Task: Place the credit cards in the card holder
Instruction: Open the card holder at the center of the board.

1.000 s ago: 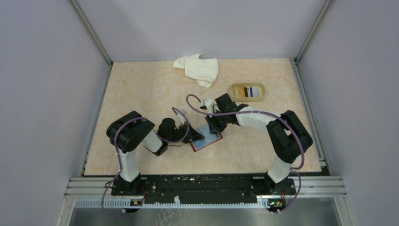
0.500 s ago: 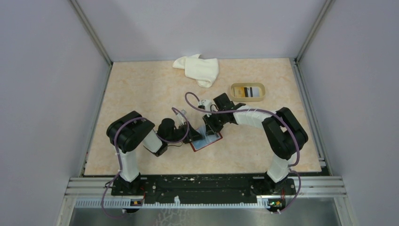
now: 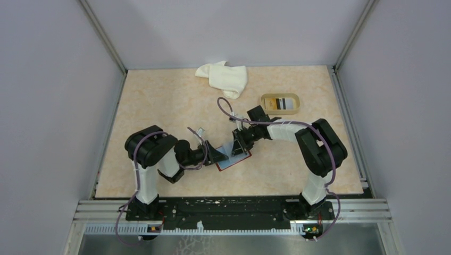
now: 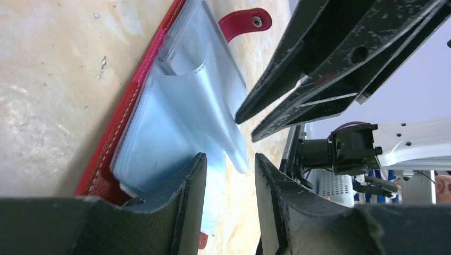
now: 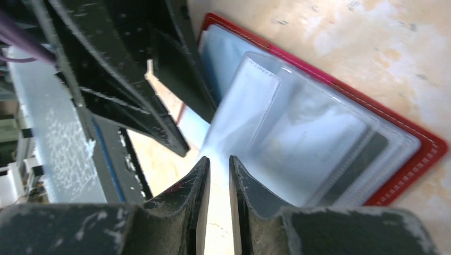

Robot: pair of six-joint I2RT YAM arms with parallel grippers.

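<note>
On the table (image 3: 159,106), my right hand (image 5: 219,162) is slightly open at a clear sleeve (image 5: 298,122) of the open card holder (image 3: 234,159); my left hand (image 4: 230,158) stands part-open alongside. Next, I judge: keep the pocket open and fetch the credit cards (image 3: 282,103) from the beige tray (image 3: 262,104).

nothing legible anywhere; print on the credit cards (image 3: 282,102) in the beige tray (image 3: 280,112) too small to make out, none readable on the card holder (image 3: 236,159)
</note>
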